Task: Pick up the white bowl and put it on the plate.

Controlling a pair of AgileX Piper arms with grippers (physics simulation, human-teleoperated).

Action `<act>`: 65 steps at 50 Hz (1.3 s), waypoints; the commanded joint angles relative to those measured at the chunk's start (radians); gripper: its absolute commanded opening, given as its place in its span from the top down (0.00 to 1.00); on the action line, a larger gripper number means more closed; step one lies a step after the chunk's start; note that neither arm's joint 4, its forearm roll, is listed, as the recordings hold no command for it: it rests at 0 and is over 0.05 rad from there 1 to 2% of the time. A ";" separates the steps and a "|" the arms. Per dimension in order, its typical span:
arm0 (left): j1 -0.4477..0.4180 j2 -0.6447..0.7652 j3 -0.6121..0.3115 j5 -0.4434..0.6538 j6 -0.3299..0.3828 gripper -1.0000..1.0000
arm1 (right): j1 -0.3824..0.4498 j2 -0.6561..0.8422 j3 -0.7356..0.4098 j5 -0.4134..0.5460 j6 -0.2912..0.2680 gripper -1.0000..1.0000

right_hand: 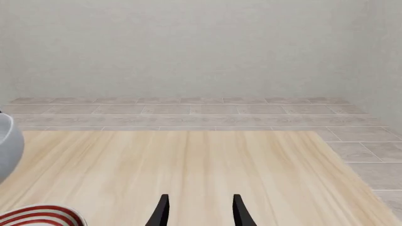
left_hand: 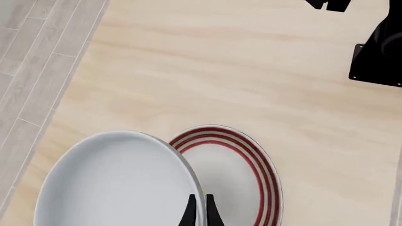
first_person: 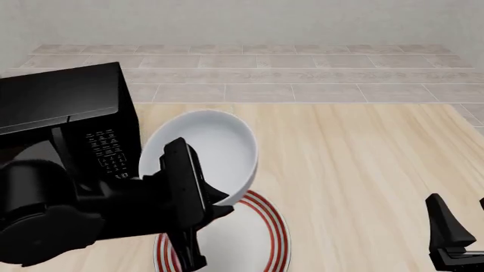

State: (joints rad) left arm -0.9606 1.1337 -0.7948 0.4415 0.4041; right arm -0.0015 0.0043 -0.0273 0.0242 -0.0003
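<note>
The white bowl (first_person: 208,146) hangs tilted in the air over the near-left part of the table, with my left gripper (first_person: 217,203) shut on its near rim. Under it lies the plate (first_person: 257,238), red-ringed and flat on the wood, partly hidden by my left arm. In the left wrist view the bowl (left_hand: 113,183) overlaps the plate (left_hand: 242,172) on one side, and the gripper (left_hand: 201,212) pinches the bowl's edge. My right gripper (right_hand: 201,212) stands open and empty at the near right (first_person: 459,221). The right wrist view catches slivers of the bowl (right_hand: 7,146) and the plate (right_hand: 37,216).
A black microwave (first_person: 68,110) stands at the far left of the table, close behind the bowl. Grey tiled floor (first_person: 302,73) runs beyond the table's far edge. The right arm's black body (left_hand: 377,52) shows in the left wrist view.
</note>
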 commanded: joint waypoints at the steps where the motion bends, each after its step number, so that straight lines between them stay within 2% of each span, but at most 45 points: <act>1: -0.024 0.014 0.006 -0.020 -0.039 1.00 | 0.002 0.000 0.009 -0.009 0.000 0.00; 26: -0.053 0.061 0.048 -0.074 -0.070 1.00 | 0.002 0.000 0.009 -0.009 0.000 0.00; 37: -0.065 0.063 0.033 -0.062 -0.086 1.00 | 0.002 0.000 0.009 -0.009 0.000 0.00; 41: -0.069 0.074 0.059 -0.098 -0.093 1.00 | 0.002 0.000 0.009 -0.009 0.000 0.00; 65: -0.087 0.104 0.076 -0.142 -0.122 1.00 | 0.002 0.000 0.009 -0.009 0.000 0.00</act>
State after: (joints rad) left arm -1.0394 1.2293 -0.7235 0.3077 0.3131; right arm -0.0016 0.0043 -0.0273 0.0242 -0.0004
